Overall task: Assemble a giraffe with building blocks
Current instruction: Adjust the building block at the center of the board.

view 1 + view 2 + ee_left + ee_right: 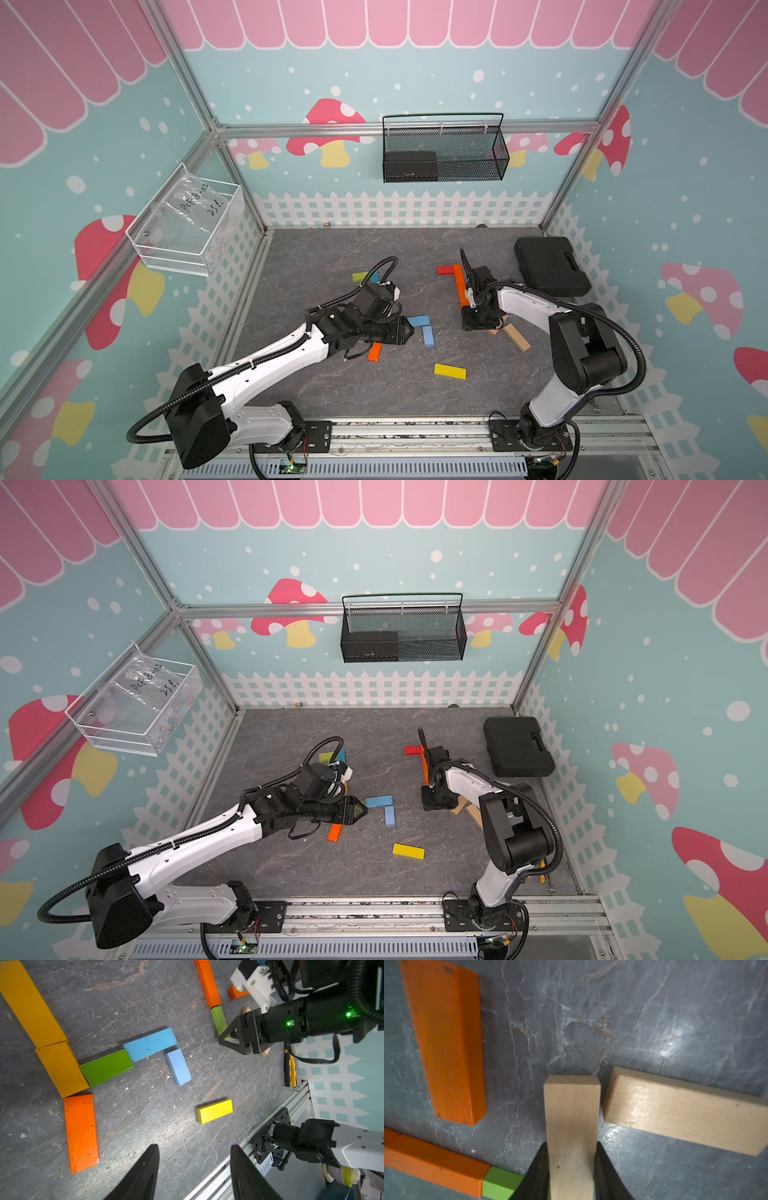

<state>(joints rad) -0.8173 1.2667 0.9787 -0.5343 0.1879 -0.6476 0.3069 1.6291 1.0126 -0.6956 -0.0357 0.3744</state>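
The building blocks lie scattered on the grey floor. My right gripper [571, 1144] is shut on a plain tan block [572, 1109], whose free end sits close beside a second tan block [685, 1109]. An orange block [446, 1043] lies apart from them, and an orange-and-green row [433, 1163] runs by the jaws. My left gripper [195, 1147] is open and holds nothing. Ahead of it lie a yellow block [214, 1111], a pale blue block [178, 1067], a joined blue block [150, 1044] and green block [107, 1067], amber blocks [62, 1068] and an orange block [81, 1132]. In a top view a red block [445, 270] caps the orange line [459, 282].
A big black case [548, 266] lies at the back right. A black mesh basket [444, 149] hangs on the back wall and a white wire basket [187, 224] on the left wall. A yellow-and-black tool [289, 1070] lies near the metal front rail [415, 432].
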